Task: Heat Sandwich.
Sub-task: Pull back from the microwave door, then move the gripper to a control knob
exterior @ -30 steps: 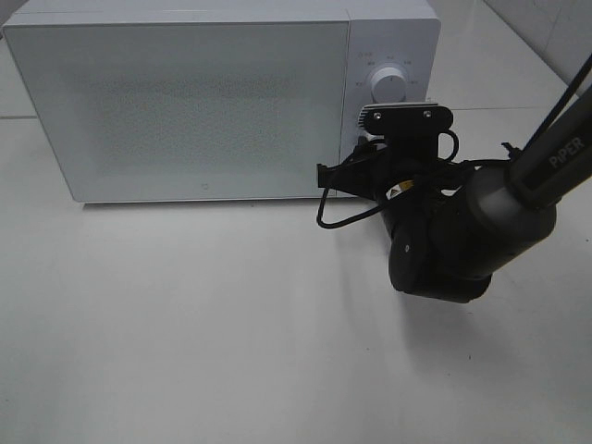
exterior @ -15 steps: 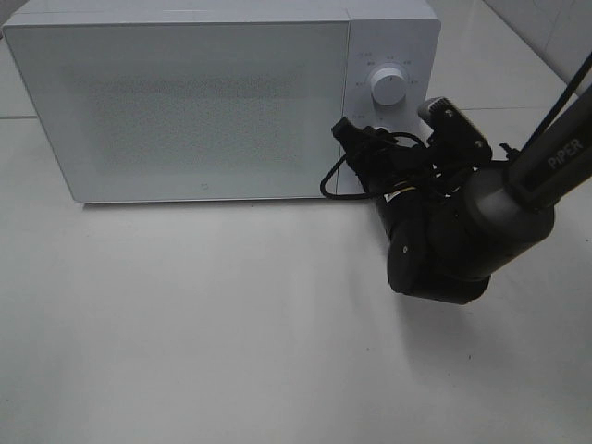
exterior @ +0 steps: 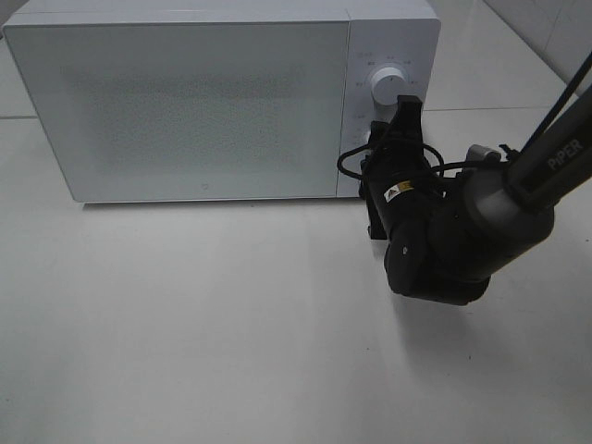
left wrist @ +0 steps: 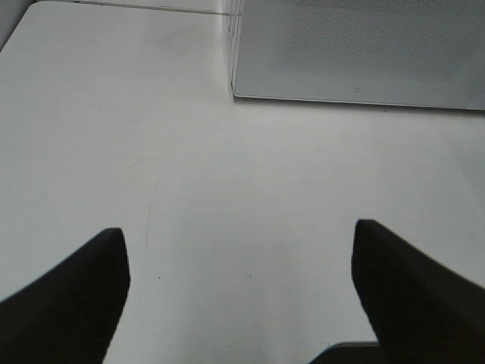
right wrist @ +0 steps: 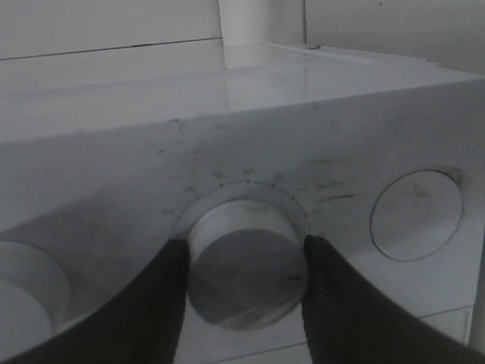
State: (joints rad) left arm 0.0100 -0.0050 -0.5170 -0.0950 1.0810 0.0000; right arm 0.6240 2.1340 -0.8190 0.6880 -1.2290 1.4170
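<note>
The sandwich shows in no view, presumably shut inside the microwave (exterior: 185, 102), whose lower knob (right wrist: 242, 273) sits clamped between the right fingers (right wrist: 148, 303), its axis pointing straight at them, while the left fingers (left wrist: 76, 303) hang spread over the desk (left wrist: 227, 189) by the microwave's front corner.

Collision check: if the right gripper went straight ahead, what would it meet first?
The white knob between its fingers; then, probably, the microwave's control panel just behind it.

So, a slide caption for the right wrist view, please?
Right gripper clamps a round knob on the white microwave.
</note>
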